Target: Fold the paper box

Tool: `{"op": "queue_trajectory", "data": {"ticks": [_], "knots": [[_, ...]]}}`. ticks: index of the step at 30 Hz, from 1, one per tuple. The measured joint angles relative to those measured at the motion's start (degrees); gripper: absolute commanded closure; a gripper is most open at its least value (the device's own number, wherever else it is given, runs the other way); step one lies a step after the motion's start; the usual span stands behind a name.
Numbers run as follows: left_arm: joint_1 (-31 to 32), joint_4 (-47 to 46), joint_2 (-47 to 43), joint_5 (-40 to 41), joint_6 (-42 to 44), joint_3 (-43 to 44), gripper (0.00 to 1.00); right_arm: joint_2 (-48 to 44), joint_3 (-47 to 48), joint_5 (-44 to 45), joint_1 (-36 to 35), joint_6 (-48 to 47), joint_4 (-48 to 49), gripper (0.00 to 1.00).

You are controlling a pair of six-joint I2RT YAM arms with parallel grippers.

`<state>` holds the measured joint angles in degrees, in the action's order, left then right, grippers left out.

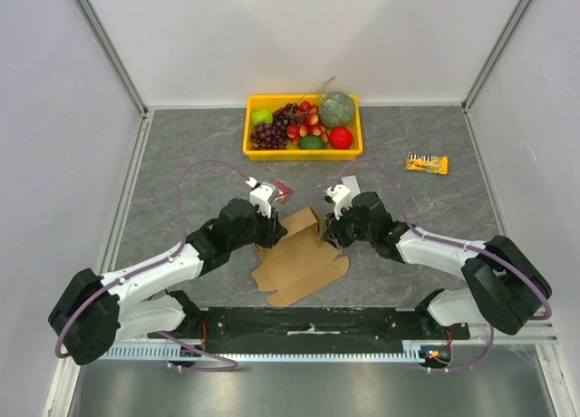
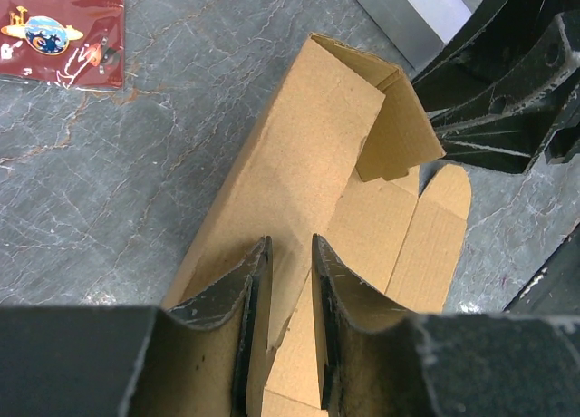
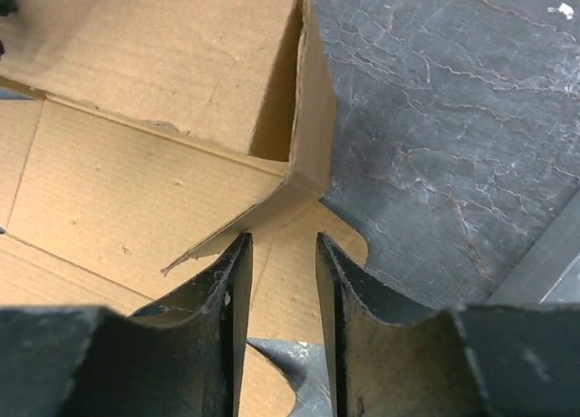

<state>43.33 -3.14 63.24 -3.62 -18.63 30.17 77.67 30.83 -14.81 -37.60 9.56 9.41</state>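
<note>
Top external view is showing the paper box [image 1: 299,254] lying diagonally on the worktop [image 1: 181,154] between both arms. The left end effector [image 2: 290,240] is straddling its raised wall, grip unclear. The right end effector [image 3: 283,238] is hanging parted at the corner.

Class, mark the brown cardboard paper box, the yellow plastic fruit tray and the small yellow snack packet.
Brown cardboard paper box [image 1: 304,265]: overhead view, its flat front flap.
Yellow plastic fruit tray [image 1: 272,153]: overhead view, its near wall.
Small yellow snack packet [image 1: 426,164]: overhead view, its middle.
</note>
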Motion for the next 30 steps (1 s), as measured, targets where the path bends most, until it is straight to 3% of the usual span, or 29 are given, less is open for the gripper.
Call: {"op": "queue_trajectory", "data": {"ticks": [12, 30], "knots": [[0.20, 0.04, 0.00, 0.02, -0.02, 0.11, 0.70, 0.61, -1.68, -2.34, 0.00, -2.45, 8.66, 0.52], [0.20, 0.98, 0.00, 0.07, -0.02, 1.16, 0.68, 10.93, -5.29, -7.63, 0.00, -5.09, 26.99, 0.53]]}}
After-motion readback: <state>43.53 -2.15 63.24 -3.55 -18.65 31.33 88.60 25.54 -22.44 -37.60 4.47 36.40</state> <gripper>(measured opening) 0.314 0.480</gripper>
